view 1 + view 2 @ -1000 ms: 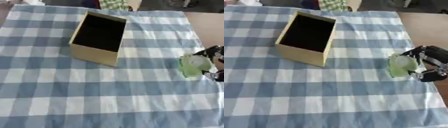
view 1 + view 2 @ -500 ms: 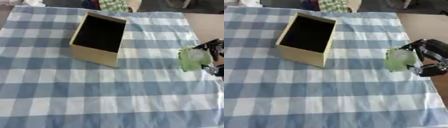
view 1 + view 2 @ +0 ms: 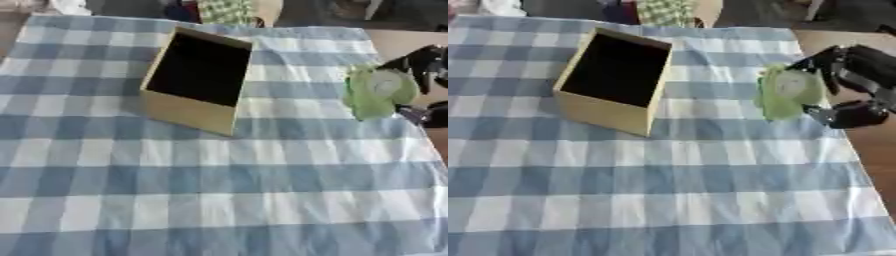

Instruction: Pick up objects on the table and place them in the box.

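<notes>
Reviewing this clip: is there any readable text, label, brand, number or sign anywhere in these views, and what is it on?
None can be read.
Green object in the right hand: a pale round patch on it, no legible print.
Box: plain tan walls, dark inside, no markings.
Checked cloth: blue and white squares only.

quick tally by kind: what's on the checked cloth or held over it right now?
Open tan cardboard box: 1
Pale green round object, held in the black right hand: 1
Total: 2 things. No other loose objects show on the blue-and-white checked tablecloth.
</notes>
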